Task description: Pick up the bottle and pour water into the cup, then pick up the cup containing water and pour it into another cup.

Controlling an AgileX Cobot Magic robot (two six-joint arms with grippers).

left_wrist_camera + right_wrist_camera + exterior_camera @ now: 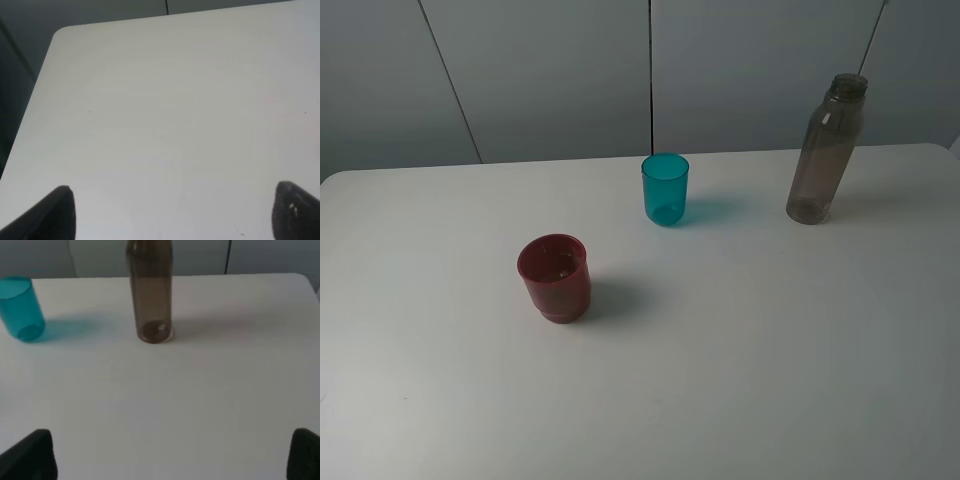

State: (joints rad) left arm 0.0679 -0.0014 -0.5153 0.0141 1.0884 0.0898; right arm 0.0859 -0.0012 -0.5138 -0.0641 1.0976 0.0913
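Closest to me, the red cup (554, 277) stands untouched; the teal cup (665, 188) sits behind it, the bottle (825, 150) far right. Both my grippers, left gripper (170, 210) and right gripper (172, 455), gape empty. Nothing's begun, I judge: the right must reach forward and clasp the bottle.

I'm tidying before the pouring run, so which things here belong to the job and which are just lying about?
Belongs to the job:
- bottle, upright, far right
- teal cup, upright, middle
- dark red cup, upright, nearer, on the left

Just lying about:
- nothing; only the bare white table is under them
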